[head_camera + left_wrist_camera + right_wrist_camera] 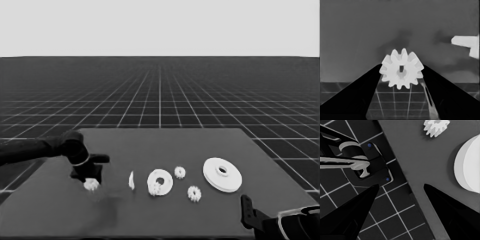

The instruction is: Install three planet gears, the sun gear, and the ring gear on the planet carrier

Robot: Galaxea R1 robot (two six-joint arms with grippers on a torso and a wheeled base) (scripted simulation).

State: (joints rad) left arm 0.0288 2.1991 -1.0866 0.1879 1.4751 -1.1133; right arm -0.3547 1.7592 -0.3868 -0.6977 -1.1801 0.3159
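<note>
Left gripper [91,176] is over the table's [200,145] left end, and in the left wrist view its fingers [370,85] press on either flank of a planet gear [401,69]. I read this as a pinch on that gear, though whether it is off the table I cannot tell.

Step in hand, as I judge it: fetching a gear for the smaller round part [160,182]. One gear [156,188] already appears to sit on that part, at its near rim. Two more gears lie loose: one [180,172] just beside its far right, one [194,193] nearer the front. The thin white piece [131,180] stands between my gripper and the smaller round part.

Next move calls for lifting clear, carrying rightward past the thin piece, and setting the gear down flat on a free seat.

Gear held: white, blunt teeth all round, small centre hole.

Larger round part [222,174] waits well right. Right gripper [400,195] is parked at the near right corner, fingers spread, nothing between them.
</note>
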